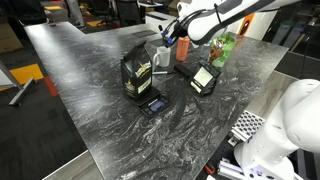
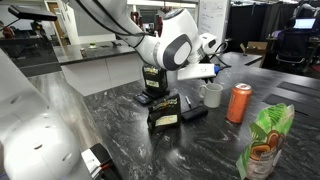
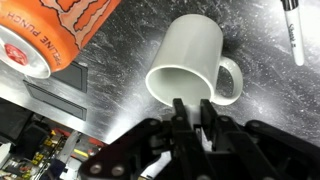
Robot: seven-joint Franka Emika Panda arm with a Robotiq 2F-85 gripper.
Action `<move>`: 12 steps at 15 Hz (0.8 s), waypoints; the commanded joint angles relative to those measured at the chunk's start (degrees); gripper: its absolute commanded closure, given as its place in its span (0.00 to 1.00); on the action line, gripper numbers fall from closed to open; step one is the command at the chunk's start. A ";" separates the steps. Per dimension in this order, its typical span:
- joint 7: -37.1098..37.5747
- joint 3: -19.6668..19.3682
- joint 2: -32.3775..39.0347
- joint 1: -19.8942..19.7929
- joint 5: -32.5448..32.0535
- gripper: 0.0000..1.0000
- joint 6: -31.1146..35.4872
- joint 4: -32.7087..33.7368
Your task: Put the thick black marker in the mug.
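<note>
The white mug (image 3: 190, 62) stands on the dark marbled table, handle to the right in the wrist view; it also shows in both exterior views (image 1: 161, 57) (image 2: 212, 95). Its inside looks empty. My gripper (image 3: 191, 108) hangs just above the mug's near rim, also seen in both exterior views (image 1: 172, 38) (image 2: 205, 72). Its fingers are drawn close together with a narrow gap, as if clamped on something thin.
An orange can (image 3: 50, 35) (image 2: 239, 102) stands right beside the mug. A thin white pen with a black cap (image 3: 292, 30) lies on the mug's other side. A black pouch (image 1: 135, 75), a flat black device (image 1: 205, 78) and a green bag (image 2: 268, 140) stand nearby.
</note>
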 commanded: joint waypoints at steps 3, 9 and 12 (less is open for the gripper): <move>-9.45 -4.81 2.22 5.55 7.53 0.95 0.37 2.13; -15.54 -8.74 3.59 9.07 13.47 0.95 0.37 3.07; -19.62 -11.01 3.71 10.95 17.50 0.56 -0.30 2.90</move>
